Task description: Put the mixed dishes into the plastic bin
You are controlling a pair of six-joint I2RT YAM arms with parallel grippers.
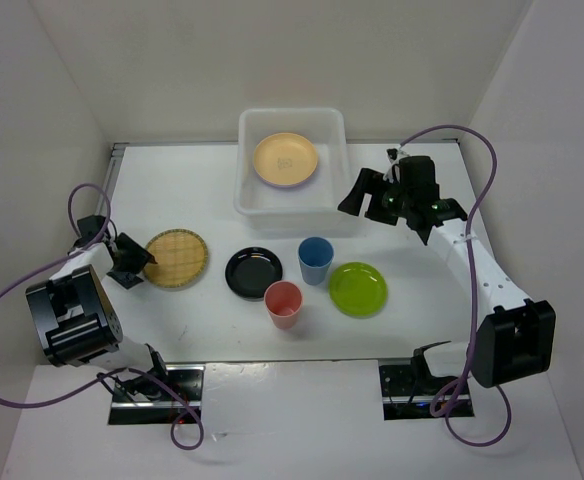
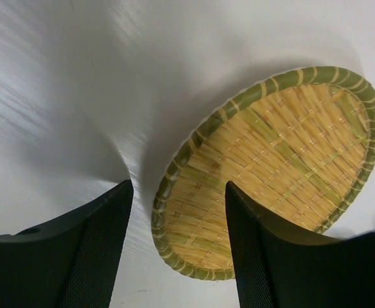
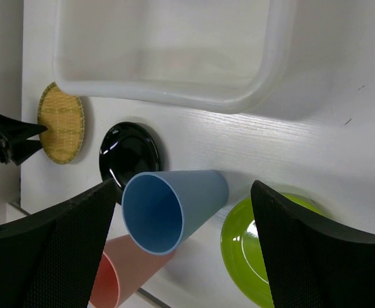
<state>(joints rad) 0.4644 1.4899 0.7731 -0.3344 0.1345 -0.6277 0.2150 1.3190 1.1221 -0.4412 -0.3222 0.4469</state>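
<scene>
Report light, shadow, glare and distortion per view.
Top external: even soft light, faint shadows. Left wrist: broad soft shadow beside the woven plate, streaky sheen on the table. Right wrist: glare on the black plate; blue cup looks stretched toward the lens.

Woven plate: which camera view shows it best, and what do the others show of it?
Left wrist view: the woven plate is large, right of centre, weave and green rim clear. Top external shows it whole but small; right wrist shows it tiny, foreshortened, far left.

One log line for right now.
left hand: open, straddling woven plate rim | right hand: open, empty, beside bin | in bin: orange plate | outside: black plate, green plate, blue cup, pink cup
</scene>
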